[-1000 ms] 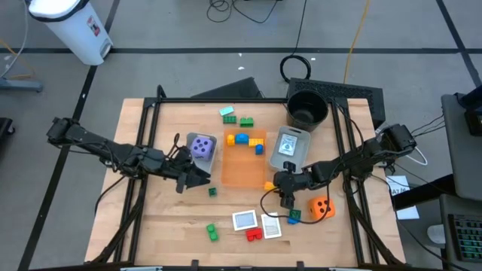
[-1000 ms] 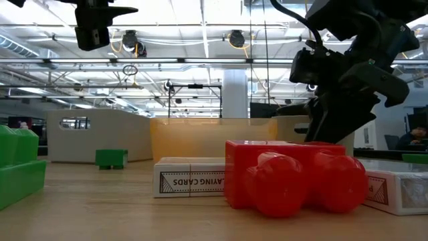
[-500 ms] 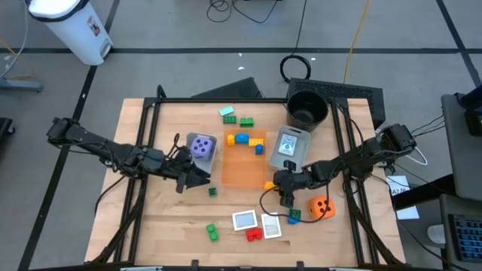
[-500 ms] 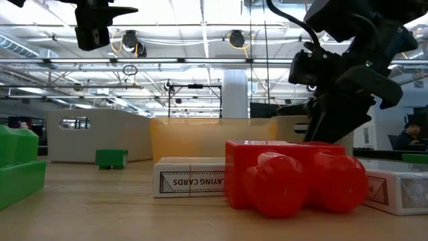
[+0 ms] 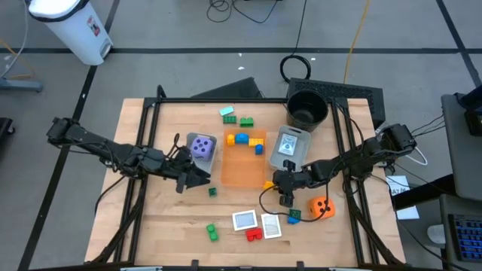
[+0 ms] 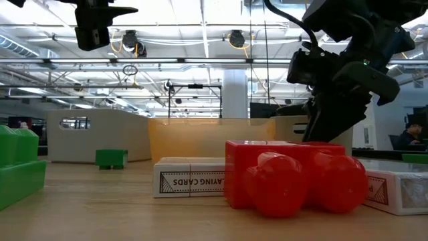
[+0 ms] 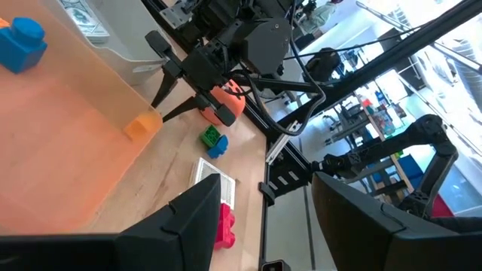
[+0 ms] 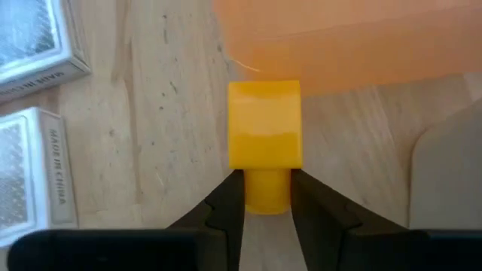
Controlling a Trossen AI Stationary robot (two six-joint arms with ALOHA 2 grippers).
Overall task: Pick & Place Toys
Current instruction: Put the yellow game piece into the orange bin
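Right gripper [image 8: 266,202] low over the table [image 5: 173,218], fingers [image 8: 228,203] pinching the narrow stud end of a small yellow brick [image 8: 264,143]. Brick's long axis in line with the gripper's reach, wider body pointing away toward the edge of the orange tray [image 8: 339,38], just beside it and possibly touching. In the overhead view, yellow brick [image 5: 269,184] at the tray's near right corner, right gripper [image 5: 285,197] directly at it, so plainly the nearer arm. Two whitish card boxes [image 8: 34,173] alongside; orange die [image 5: 321,207] and a green and blue brick pair [image 5: 294,216] near. Left gripper [image 5: 197,178] well apart, idle beside the grey tray holding the purple die [image 5: 201,146], fingers parted around nothing.
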